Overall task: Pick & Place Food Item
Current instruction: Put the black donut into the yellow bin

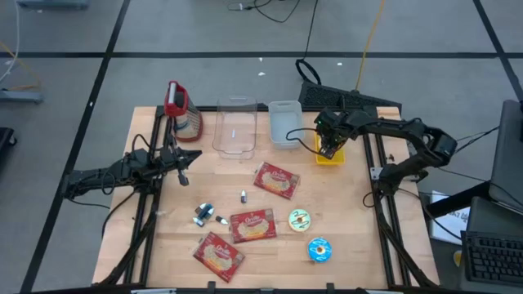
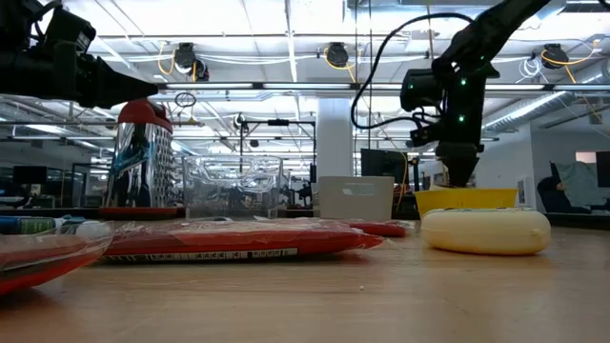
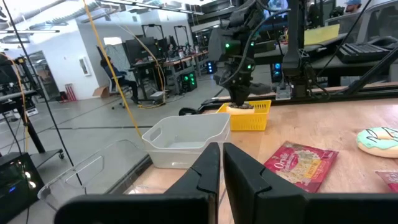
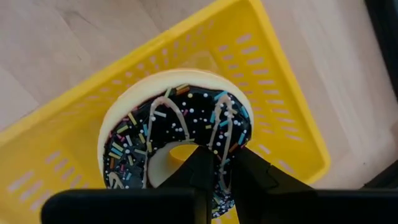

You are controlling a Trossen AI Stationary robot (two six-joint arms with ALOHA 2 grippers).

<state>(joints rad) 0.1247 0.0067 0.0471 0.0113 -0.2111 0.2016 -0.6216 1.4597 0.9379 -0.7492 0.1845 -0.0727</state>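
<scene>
Right wrist view: right hand (image 4: 221, 163) clenched on the rim of a chocolate-iced donut (image 4: 177, 127) with coloured sprinkles, held directly over the yellow basket (image 4: 273, 93). Same from the high view, at the desk's far right corner area: right hand (image 1: 328, 145) down at the yellow basket (image 1: 331, 157). Left hand (image 1: 185, 161) near the desk's left edge, fingers pressed together, nothing held, beside the red-topped grater (image 1: 180, 107). Along the far edge, a clear container (image 1: 235, 126) and a pale tub (image 1: 284, 122) side by side. Toward the near edge, three red snack packets (image 1: 275, 180) spread apart, plus a white-iced donut (image 1: 300, 218) and a blue-iced donut (image 1: 319, 249) lying flat on the desk (image 1: 351, 204).
</scene>
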